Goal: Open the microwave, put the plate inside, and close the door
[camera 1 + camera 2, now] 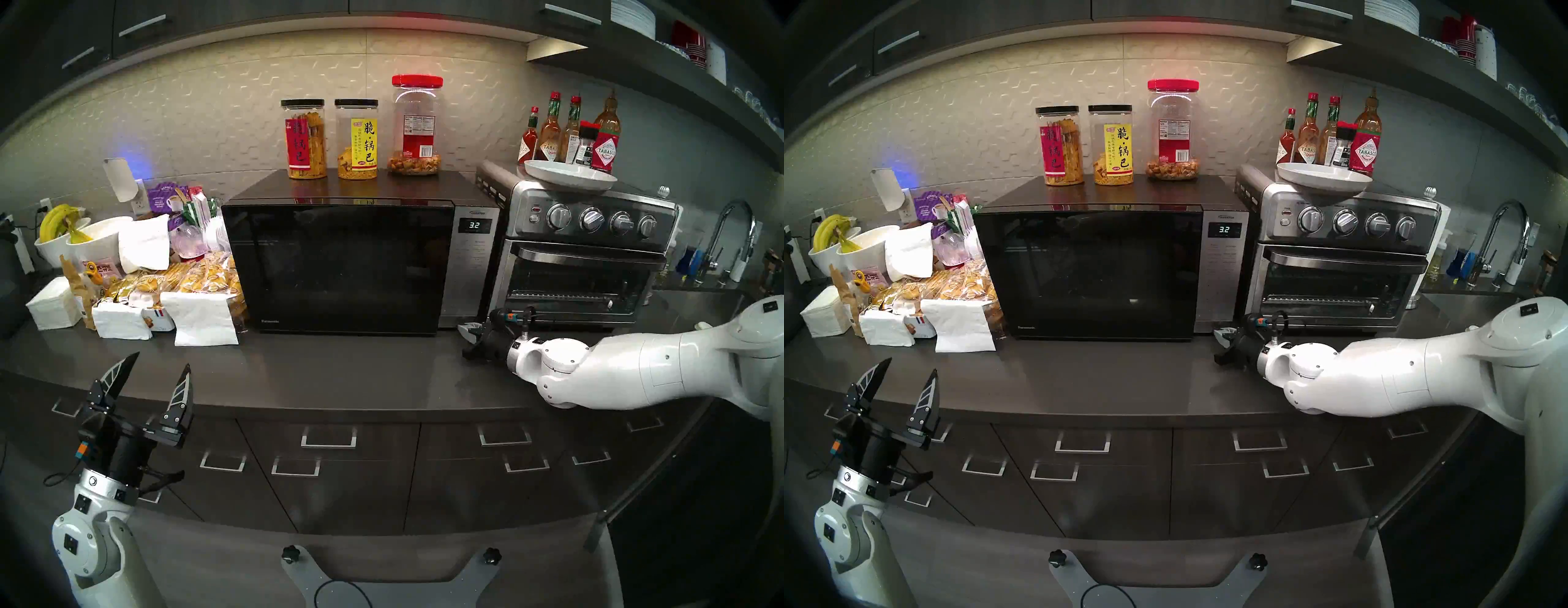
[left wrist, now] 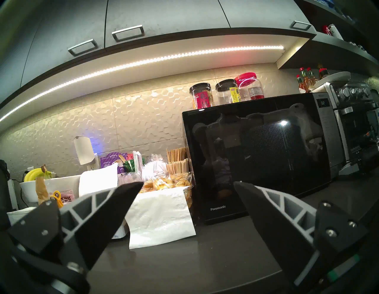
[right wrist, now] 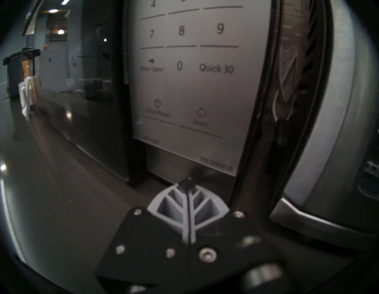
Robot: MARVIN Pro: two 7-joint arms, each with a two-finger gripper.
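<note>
Two hands flank the microwave (image 1: 360,250): the right hand (image 1: 466,330), fingers pressed together and empty, sits low at its control strip's bottom corner; the left hand (image 1: 157,373) gapes open, well in front. Its door (image 1: 335,267) is closed. Right of it, the plate (image 1: 570,175) rests atop the toaster oven (image 1: 585,254).

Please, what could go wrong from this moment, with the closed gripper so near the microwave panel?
1. The shut right gripper sits low at the control panel, below Start; the small "Door Open" key is higher, so a wrong key may get pressed.
2. The plate overhangs the toaster oven front edge; a bump could tip it.
3. The door may swing toward the snack packets.
</note>
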